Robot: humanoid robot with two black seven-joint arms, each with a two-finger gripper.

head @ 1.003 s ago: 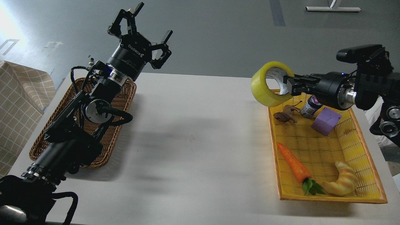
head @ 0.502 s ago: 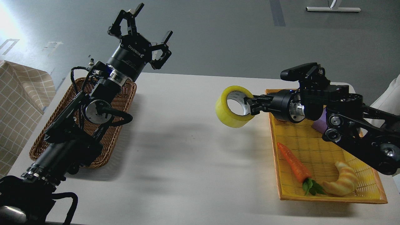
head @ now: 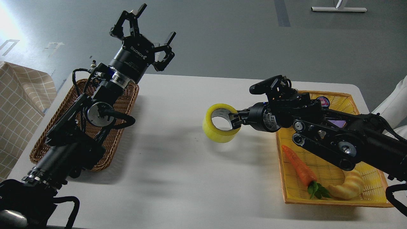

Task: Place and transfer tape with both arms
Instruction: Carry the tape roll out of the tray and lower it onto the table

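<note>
The tape (head: 216,130), a yellow translucent roll with a grey-white core, hangs just above the white table near its middle. My right gripper (head: 236,121) is shut on the roll's right wall, one finger inside the core. The right arm reaches in from the right over the yellow tray. My left gripper (head: 143,25) is open and empty, raised high above the far left of the table, far from the tape.
A brown wicker basket (head: 127,98) lies at the left under my left arm. A yellow tray (head: 365,178) at the right holds a carrot (head: 299,168), a croissant (head: 348,186), a purple block and a small jar (head: 322,100). The white table (head: 190,178) spans the view.
My right arm has carried the tape left and down, from above the tray's far corner to near the table's middle. The left arm has not moved.
</note>
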